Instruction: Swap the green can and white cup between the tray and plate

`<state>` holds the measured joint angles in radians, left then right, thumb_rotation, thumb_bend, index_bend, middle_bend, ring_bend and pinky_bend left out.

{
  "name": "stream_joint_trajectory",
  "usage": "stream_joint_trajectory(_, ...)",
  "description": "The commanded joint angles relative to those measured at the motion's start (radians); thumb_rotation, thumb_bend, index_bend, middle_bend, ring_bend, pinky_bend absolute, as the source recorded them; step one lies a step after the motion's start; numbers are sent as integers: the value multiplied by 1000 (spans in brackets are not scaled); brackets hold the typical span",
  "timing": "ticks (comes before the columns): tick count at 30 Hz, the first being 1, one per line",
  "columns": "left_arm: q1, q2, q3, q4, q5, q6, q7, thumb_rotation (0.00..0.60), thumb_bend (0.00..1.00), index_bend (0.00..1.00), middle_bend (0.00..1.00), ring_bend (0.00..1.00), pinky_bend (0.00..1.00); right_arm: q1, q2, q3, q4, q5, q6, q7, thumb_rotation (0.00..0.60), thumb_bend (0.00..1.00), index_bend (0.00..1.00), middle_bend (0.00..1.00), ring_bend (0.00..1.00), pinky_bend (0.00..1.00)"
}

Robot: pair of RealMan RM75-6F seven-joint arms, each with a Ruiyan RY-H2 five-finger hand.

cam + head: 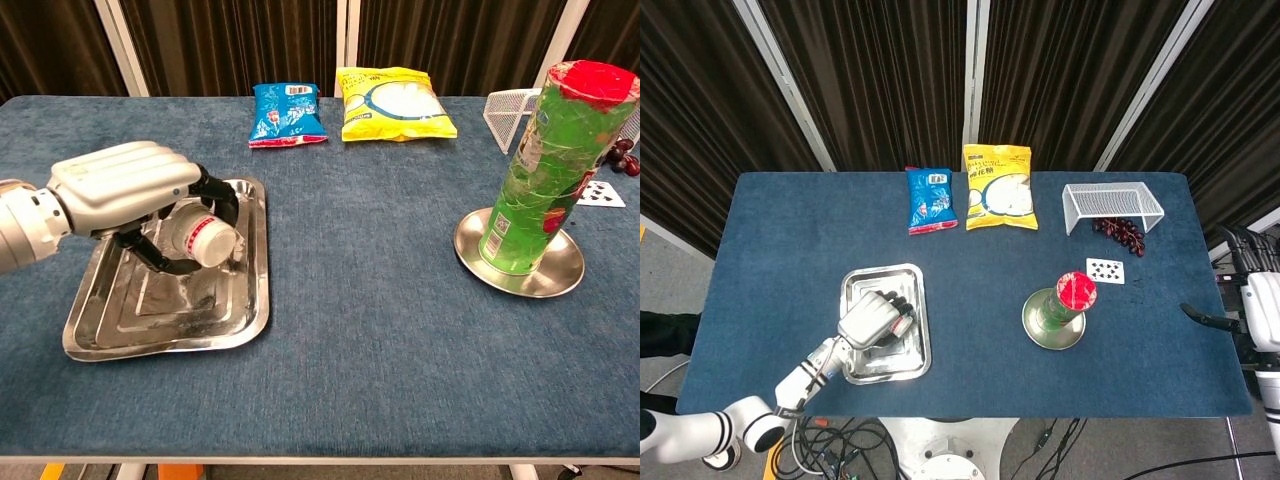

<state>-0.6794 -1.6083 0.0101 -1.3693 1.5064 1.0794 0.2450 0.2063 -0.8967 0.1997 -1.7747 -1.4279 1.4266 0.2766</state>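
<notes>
- Task progress: the left hand (125, 195) held the white cup (202, 237) over the tray (235, 310), fingers curled around it, the cup lying on its side in the grasp. Whether the cup touched the tray floor could not be told from either view.
- The green can (545, 170) stood upright on the plate (560, 280), slightly tilted in the chest view, its red lid uppermost.
- Judged state: the can appeared to occupy the plate already, and the cup had not been released into the tray; setting the cup down and opening the hand seemed to be what was left of the swap.
- Right hand: the hand, with its dark fingers, showed at the far right edge of the head view; it was not visible in the chest view.
- Containers: the tray, seen from above (885, 325), held nothing besides the hand and cup above it; the plate (1035, 330) carried only the can (1068, 300).
- Further items on the bench (380, 380): a blue snack bag (287, 113) and a yellow snack bag (395, 103) lay side by side at the far edge; a white wire basket (1110, 205) lay on its side near dark grapes (1122, 232); a playing card (1105, 270) lay just beyond the plate.
</notes>
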Motion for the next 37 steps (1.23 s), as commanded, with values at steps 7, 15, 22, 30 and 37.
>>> stream_joint_trajectory(7, 25, 9, 10, 10, -4, -3, -11, 600, 57, 165, 160, 106, 385, 12, -32, -17, -17, -22, -15, -51, 600, 2, 0, 101, 0, 0)
stream_joint_trajectory(15, 162, 117, -16, -112, -55, 201, 58, 600, 46, 154, 158, 102, 372, 0, -73, -64, -29, -101, 7, -124, 600, 1, 0, 95, 0, 0)
stream_joint_trajectory(22, 359, 219, 14, -209, -95, 431, 44, 600, 40, 154, 158, 102, 340, -87, -167, -124, 33, -146, 123, -248, 600, 0, 0, 39, 0, 0)
stream_joint_trajectory(30, 528, 239, 104, -92, -68, 527, -112, 600, 39, 154, 154, 94, 268, -166, -293, -181, 226, -81, 128, -295, 600, 0, 0, 0, 0, 0)
stream_joint_trajectory(37, 582, 197, 83, -4, -48, 567, -170, 600, 39, 153, 147, 89, 262, -164, -377, -193, 310, -77, 89, -339, 600, 0, 0, 0, 0, 0)
